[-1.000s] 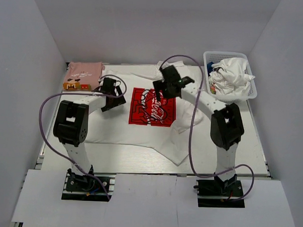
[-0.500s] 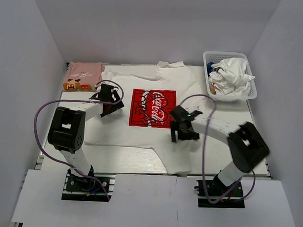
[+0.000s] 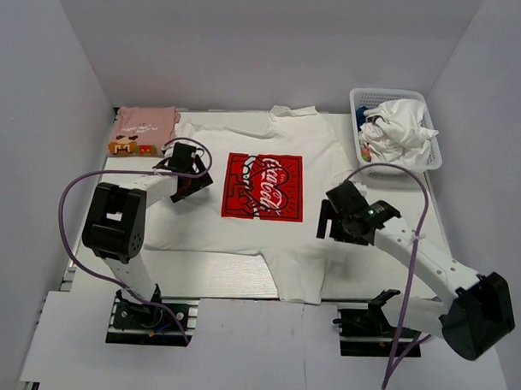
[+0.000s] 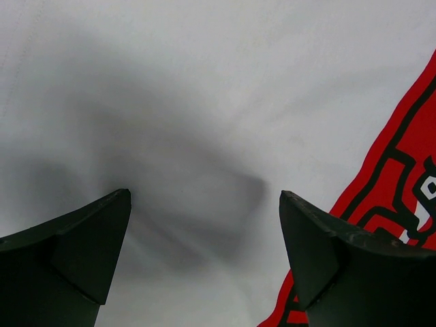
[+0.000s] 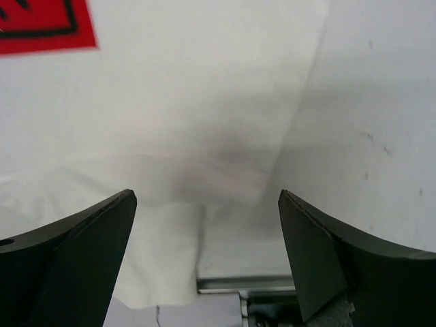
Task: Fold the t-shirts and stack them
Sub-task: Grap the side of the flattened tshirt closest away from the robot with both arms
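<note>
The white t-shirt (image 3: 242, 224) with a red Coca-Cola print (image 3: 263, 186) lies spread flat on the table. The pink t-shirt (image 3: 147, 121) lies folded at the back left corner, its orange-brown print (image 3: 125, 145) at its near edge. My left gripper (image 3: 191, 177) hovers open over the white cloth (image 4: 204, 82) just left of the print (image 4: 402, 170), with nothing between its fingers. My right gripper (image 3: 330, 223) hangs open above the shirt's right side (image 5: 170, 102), near its edge, with the print's corner (image 5: 41, 27) beyond it.
A white mesh basket (image 3: 434, 158) holding crumpled white clothes (image 3: 395, 127) stands at the back right. Bare table (image 5: 368, 136) shows right of the shirt. The table's near edge rail (image 5: 231, 283) lies below the right gripper. White walls close in on three sides.
My right arm has swung from over the print's back right part down to the shirt's near right side. The collar now lies flat. The left gripper has hardly moved.
</note>
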Motion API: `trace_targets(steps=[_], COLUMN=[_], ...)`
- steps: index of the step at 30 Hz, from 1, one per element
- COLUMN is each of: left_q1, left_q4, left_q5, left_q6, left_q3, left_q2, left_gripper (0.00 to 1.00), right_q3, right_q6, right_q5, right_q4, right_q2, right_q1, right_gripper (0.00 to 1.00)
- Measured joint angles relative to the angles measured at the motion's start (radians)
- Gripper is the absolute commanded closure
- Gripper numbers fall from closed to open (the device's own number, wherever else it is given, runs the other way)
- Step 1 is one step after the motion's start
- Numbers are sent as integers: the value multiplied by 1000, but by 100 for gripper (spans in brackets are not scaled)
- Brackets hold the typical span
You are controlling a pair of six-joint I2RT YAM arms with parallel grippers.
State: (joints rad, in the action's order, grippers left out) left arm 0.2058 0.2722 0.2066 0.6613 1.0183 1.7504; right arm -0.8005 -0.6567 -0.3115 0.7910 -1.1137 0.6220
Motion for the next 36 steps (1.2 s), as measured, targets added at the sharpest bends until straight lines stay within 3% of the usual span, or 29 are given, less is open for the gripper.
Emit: trace_targets(steps=[6,11,24,31,36], left_q1=[0,0,0,0,1], left_q4=[47,68,103,146,186], left_q5=[-1,2,14,20,50], left_q6=[-17,-34,-59,-70,-32], left_q3=[26,84,246,324,212], left_q2=[0,6,180,218,54], left_gripper=[0,0,0,0,0], right_q3=[-179,-226,-638,-648,-470], right_q6=[87,144,248,342,357], right_q5=[-1,81,182,228,178], right_q4=[-207,-349,-445,-448,-428], right_q2=[-324,-547,-932,-929,-693], right_q1=[-51,-168,-313,-311,-251], right_gripper=[10,10,10,10,10])
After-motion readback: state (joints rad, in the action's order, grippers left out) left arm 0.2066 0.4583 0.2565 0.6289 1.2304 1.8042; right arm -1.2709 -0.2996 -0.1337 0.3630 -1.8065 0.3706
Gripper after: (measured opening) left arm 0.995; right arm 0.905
